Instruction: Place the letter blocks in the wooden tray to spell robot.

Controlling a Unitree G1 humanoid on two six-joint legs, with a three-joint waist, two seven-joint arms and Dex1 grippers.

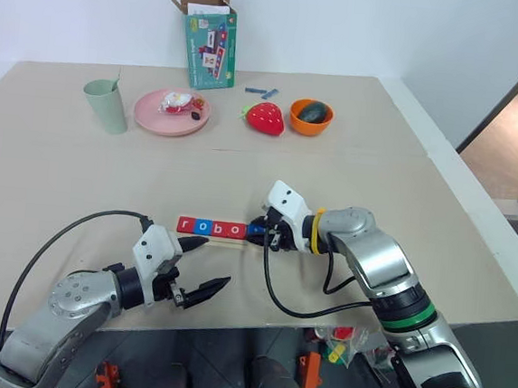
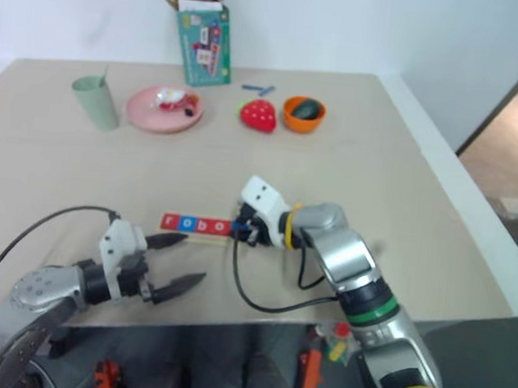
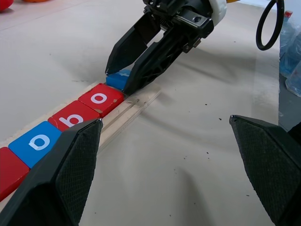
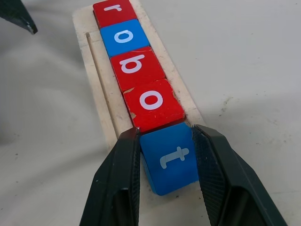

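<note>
The wooden tray (image 4: 101, 94) lies near the table's front edge. In it the letter blocks stand in a row: red r (image 4: 114, 11), blue o (image 4: 124, 36), red b (image 4: 138, 66), red o (image 4: 153, 101). The blue t (image 4: 170, 157) sits at the tray's right end, touching the red o. My right gripper (image 1: 260, 231) is shut on the blue t, one finger on each side. My left gripper (image 1: 216, 262) stands open just in front of the tray's left end, holding nothing.
At the back stand a green cup (image 1: 108, 106), a pink plate (image 1: 152, 117), a toy strawberry (image 1: 266, 117), an orange bowl (image 1: 311, 117), a teal box (image 1: 209, 40) and thin blue sticks (image 1: 262, 92). A black cable (image 1: 294, 311) loops beside the right arm.
</note>
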